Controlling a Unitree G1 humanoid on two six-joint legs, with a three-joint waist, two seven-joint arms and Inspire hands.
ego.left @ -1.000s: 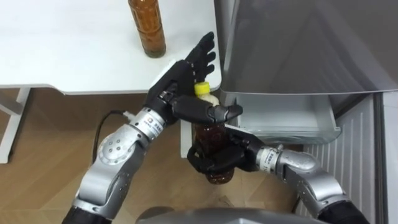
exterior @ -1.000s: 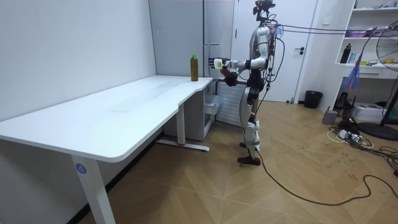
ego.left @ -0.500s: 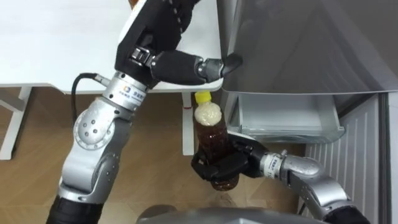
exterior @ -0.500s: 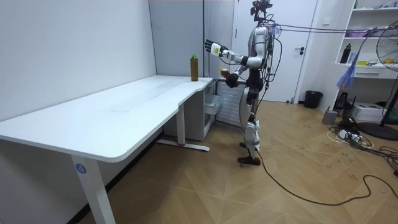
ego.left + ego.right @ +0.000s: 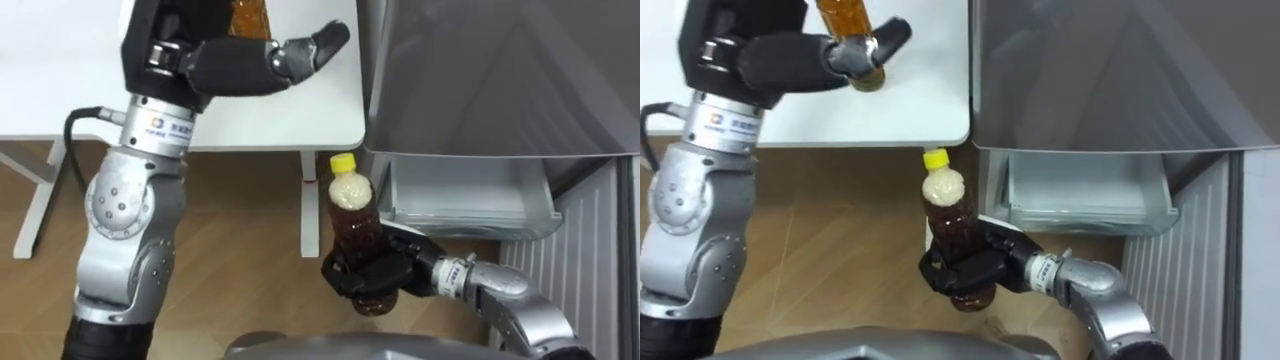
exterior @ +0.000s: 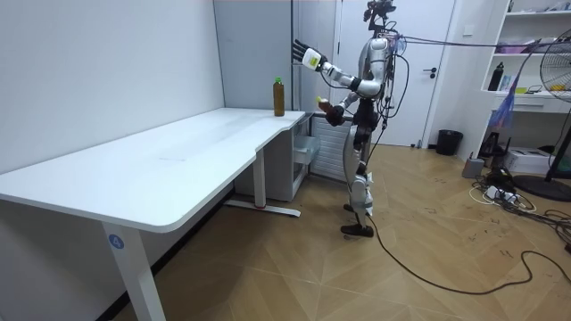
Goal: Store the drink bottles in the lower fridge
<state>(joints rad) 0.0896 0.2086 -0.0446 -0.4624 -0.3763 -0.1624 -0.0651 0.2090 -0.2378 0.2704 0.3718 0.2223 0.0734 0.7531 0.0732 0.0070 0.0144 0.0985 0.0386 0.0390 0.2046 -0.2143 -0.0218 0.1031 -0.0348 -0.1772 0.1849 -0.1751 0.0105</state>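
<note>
The tea bottle, brown with a pale neck and a yellow cap, is held tilted in the air, below the edge of the white surface and just in front of the fridge's pulled-out lower drawer. It is outside the drawer. The right hand holds it from the robot's right, fingers curled round its lower half, with the neck and cap clear above the grip. The drawer juts from under the grey fridge, which stands against the end of the surface. A second brown bottle stands on the surface near that end, partly hidden in the eye views by the left hand, whose thumb reaches out toward the fridge. In the room view the left hand is held high with its fingers spread and nothing in them. It sits above the second bottle and to the room view's right of it, apart from it. In that view the robot stands upright on the wooden floor at the corner where the surface meets the fridge, the held bottle at waist height.
</note>
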